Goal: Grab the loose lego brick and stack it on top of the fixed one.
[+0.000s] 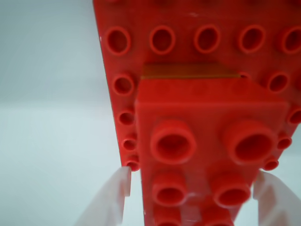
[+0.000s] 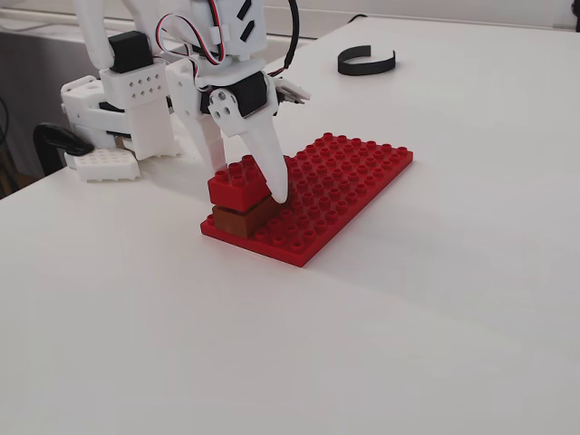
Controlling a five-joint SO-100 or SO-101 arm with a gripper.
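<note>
**Red brick on the brown one, tool not off yet**

Between the tool's (image 2: pixel 250 187) two white fingers we see the loose lego brick (image 2: pixel 237 184). It sits on top of the fixed one (image 2: pixel 243 218), so we think the stacking is nearly done. Only lifting away is left. The fingers stand at both sides of the red brick; they do not squeeze it. Both bricks are hard, shiny plastic blocks with round bumps. Under them lies a flat, bumpy red baseplate (image 2: pixel 349 186) on the smooth white counter (image 2: pixel 435 317).
</note>
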